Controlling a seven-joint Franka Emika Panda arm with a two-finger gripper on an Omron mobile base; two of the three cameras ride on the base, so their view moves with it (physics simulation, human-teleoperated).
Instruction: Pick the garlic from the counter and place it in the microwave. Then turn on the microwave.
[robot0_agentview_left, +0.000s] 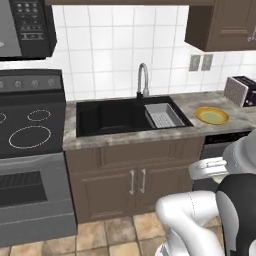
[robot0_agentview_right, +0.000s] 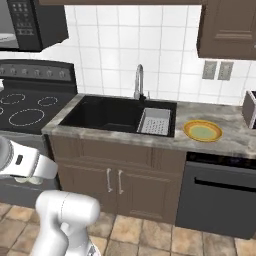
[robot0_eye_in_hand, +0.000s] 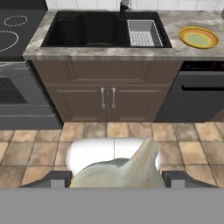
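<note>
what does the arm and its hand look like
The arm is glossy white, built of rounded tube-like segments, with a dark joint band between shells. No cables show, but a few dark markings do. The hand ends in two small dark grey, blocky finger tips.

From behind the arm on its left and right, our two base views look forward and down at the counter (robot0_agentview_left: 125, 137) — both share the black sink (robot0_agentview_right: 117, 115), the faucet (robot0_agentview_left: 143, 77), the yellow plate (robot0_agentview_right: 202, 131) and the stovetop (robot0_agentview_left: 27, 127). Our hand view sits further forward and looks down more steeply, facing the same sink cabinet (robot0_eye_in_hand: 107, 96) over tiled floor (robot0_eye_in_hand: 183, 144).
</note>
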